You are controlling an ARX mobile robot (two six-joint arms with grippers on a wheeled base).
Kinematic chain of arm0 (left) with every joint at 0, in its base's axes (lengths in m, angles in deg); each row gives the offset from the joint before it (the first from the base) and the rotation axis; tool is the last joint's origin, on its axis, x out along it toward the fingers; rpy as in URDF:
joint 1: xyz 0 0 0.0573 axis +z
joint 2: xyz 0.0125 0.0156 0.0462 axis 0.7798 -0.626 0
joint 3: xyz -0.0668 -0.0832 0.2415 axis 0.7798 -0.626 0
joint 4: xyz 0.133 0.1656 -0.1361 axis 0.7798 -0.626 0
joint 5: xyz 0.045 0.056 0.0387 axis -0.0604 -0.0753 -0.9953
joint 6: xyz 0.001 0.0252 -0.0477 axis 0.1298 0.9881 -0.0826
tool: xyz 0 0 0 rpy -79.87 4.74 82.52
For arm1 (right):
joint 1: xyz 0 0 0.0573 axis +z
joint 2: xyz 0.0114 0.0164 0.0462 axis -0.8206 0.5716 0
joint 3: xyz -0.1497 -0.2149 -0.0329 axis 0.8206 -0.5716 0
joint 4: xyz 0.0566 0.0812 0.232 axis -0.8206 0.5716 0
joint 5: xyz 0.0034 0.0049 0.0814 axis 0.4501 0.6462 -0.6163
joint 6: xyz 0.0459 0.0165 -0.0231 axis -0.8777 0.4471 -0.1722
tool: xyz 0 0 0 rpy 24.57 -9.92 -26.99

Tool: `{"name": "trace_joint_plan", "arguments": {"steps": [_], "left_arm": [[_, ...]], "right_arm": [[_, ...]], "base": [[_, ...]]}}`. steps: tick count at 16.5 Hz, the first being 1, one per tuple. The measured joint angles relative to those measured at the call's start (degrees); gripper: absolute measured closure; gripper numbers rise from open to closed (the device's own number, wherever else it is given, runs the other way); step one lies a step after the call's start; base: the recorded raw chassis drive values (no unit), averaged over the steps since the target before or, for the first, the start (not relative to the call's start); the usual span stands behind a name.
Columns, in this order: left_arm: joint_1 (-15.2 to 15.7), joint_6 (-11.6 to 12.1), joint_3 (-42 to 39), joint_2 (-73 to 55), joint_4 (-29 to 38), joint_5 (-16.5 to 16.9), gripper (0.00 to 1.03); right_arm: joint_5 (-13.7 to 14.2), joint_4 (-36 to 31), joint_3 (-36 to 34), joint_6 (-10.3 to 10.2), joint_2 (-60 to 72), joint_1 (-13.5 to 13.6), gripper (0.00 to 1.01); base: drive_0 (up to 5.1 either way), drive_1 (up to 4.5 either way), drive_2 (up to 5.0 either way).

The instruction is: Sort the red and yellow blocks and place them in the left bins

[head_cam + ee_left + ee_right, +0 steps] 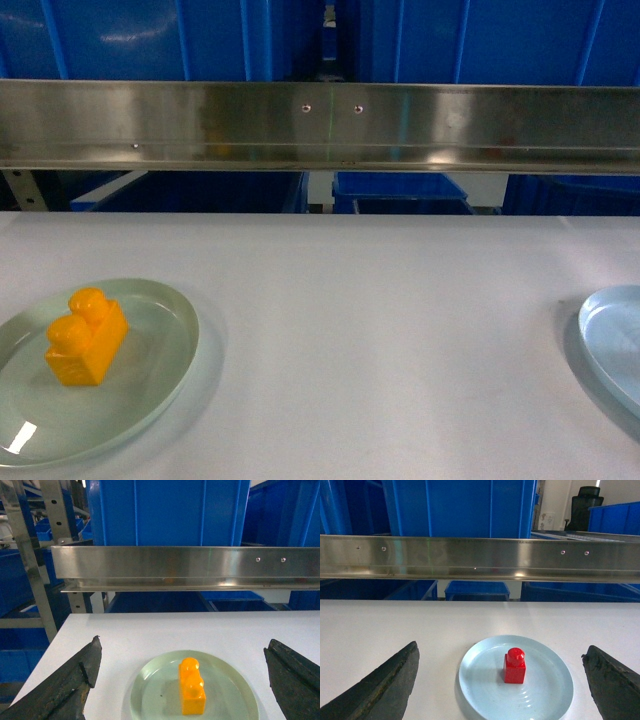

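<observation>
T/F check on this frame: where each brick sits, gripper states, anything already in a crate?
1. The yellow-orange two-stud plastic brick lies on the pale green round plate. True.
2. The red plastic brick has two studs showing. False: only one round stud shows on top.
3. The red brick stands on the pale blue round plate. True.
4. The left gripper is shut on the yellow-orange brick. False: its jaws stand wide apart, either side of the plate.
5. The right gripper is open. True.
6. A brick already lies in a blue plastic crate. False: both bricks are on plates.
</observation>
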Motion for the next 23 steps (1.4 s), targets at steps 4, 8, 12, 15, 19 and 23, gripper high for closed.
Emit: {"name": "trace_joint_plan", "arguments": {"steps": [4, 8, 12, 15, 19, 23], "left_arm": [[0.00, 0.02, 0.00, 0.00, 0.00, 0.00, 0.05], [0.00, 0.02, 0.00, 0.00, 0.00, 0.00, 0.05], [0.00, 0.00, 0.00, 0.00, 0.00, 0.00, 0.05], [0.00, 0.00, 0.00, 0.00, 0.00, 0.00, 0.05], [0.00, 0.00, 0.00, 0.00, 0.00, 0.00, 0.05], [0.00, 0.00, 0.00, 0.00, 0.00, 0.00, 0.05]], "right_arm": [[0.00, 0.00, 0.00, -0.02, 0.00, 0.00, 0.03], [0.00, 0.00, 0.00, 0.00, 0.00, 0.00, 0.03], [0.00, 0.00, 0.00, 0.00, 0.00, 0.00, 0.03], [0.00, 0.00, 0.00, -0.02, 0.00, 0.00, 0.03], [0.00, 0.00, 0.00, -0.02, 0.00, 0.00, 0.03], [0.00, 0.00, 0.00, 0.00, 0.00, 0.00, 0.03]], "base": [[0.0, 0.00, 0.0], [0.0, 0.00, 0.0], [0.0, 0.00, 0.0], [0.0, 0.00, 0.0], [0.0, 0.00, 0.0], [0.0, 0.00, 0.0]]}}
